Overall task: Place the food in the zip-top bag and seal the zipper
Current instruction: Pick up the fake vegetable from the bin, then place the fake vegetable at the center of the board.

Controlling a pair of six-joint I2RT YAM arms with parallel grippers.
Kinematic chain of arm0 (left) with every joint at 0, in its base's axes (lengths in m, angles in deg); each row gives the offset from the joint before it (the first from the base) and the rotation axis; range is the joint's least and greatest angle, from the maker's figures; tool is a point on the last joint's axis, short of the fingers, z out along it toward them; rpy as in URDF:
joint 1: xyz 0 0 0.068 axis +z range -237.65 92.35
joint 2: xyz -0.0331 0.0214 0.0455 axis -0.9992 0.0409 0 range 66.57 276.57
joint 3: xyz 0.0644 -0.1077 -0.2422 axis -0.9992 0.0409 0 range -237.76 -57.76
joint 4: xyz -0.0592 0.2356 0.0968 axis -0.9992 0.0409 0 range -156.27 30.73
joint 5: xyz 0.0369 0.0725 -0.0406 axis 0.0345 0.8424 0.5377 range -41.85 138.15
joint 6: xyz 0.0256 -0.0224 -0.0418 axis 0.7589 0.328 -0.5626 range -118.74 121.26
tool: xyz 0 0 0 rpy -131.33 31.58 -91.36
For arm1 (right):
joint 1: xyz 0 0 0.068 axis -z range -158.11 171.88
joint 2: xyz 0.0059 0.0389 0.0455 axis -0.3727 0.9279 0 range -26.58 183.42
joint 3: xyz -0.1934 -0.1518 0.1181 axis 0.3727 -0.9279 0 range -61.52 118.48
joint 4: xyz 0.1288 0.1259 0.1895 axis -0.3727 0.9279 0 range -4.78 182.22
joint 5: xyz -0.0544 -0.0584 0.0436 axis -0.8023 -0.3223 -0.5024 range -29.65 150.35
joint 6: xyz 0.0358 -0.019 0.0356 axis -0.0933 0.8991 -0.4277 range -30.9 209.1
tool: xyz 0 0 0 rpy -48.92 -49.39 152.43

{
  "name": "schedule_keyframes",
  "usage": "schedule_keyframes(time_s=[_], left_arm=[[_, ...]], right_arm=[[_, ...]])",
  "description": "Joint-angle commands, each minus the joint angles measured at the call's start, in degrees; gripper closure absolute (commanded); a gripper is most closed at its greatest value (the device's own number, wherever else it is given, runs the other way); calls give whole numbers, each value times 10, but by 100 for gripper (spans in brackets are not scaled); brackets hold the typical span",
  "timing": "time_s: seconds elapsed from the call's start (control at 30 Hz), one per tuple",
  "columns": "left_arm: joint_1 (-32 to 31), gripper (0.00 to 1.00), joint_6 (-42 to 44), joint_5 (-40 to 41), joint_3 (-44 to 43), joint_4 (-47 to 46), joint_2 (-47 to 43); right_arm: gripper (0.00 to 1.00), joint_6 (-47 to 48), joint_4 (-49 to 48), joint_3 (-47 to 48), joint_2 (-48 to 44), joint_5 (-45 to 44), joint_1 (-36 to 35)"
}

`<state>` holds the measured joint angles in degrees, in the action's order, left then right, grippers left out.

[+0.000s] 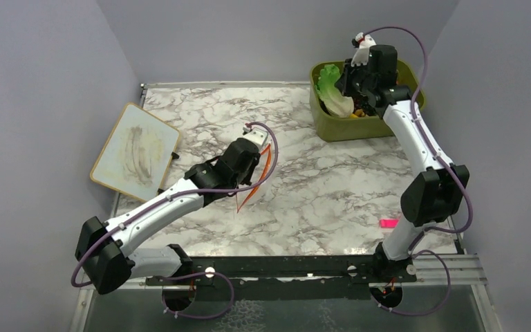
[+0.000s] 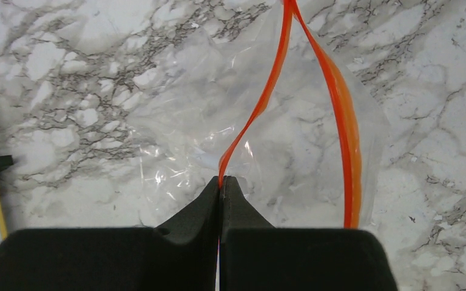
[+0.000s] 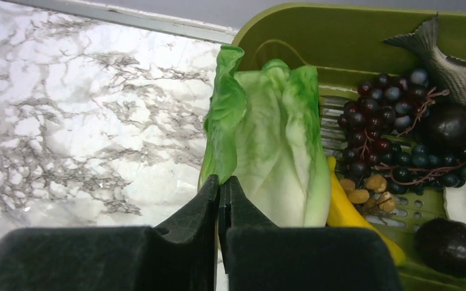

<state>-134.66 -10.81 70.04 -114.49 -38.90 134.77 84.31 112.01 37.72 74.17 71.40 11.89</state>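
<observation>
Pinching the lettuce (image 3: 279,145) by its leaf edge, it seems, the right gripper (image 3: 221,182) sits clenched at the olive bin (image 3: 340,36). The left gripper (image 2: 221,182) clamps the zipper (image 2: 267,97), holding the zip-top bag (image 2: 188,109) agape mid-table. Lifting the lettuce slowly and straight should protect that thin hold.

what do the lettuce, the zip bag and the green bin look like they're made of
lettuce: likely soft moulded plastic or rubber, slightly glossy, with smooth ribs and even colouring. zip-top bag: thin clear plastic film; the marble tabletop shows through, with creases and glints. Its zipper: opaque orange-red plastic strip. bin: rigid olive plastic, semi-matt, with a moulded rim and slotted floor.
</observation>
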Motion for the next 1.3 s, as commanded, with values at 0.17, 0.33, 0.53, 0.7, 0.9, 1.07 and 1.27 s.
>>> schedule_keyframes(time_s=[0.17, 0.33, 0.53, 0.7, 0.9, 1.07, 1.27], left_arm=[[0, 100, -76, -135, 29, -79, 39], [12, 100, -103, -170, 42, -109, 53], [52, 100, -136, -223, 61, -141, 62], [91, 100, -142, -246, 63, -127, 65], [136, 100, -138, -272, 68, -112, 53], [163, 100, -144, -305, 80, -122, 40], [174, 100, -139, -330, 77, -117, 39]], right_arm=[[99, -36, -9, -72, -106, 39, 4], [99, -62, -8, -106, -164, 68, 4], [99, -93, -2, -124, -197, 121, 4], [99, -130, -11, -184, -240, 186, 3], [99, -163, -29, -294, -299, 215, -21], [99, -165, -27, -375, -319, 193, -63], [99, -170, -50, -458, -320, 164, -109]])
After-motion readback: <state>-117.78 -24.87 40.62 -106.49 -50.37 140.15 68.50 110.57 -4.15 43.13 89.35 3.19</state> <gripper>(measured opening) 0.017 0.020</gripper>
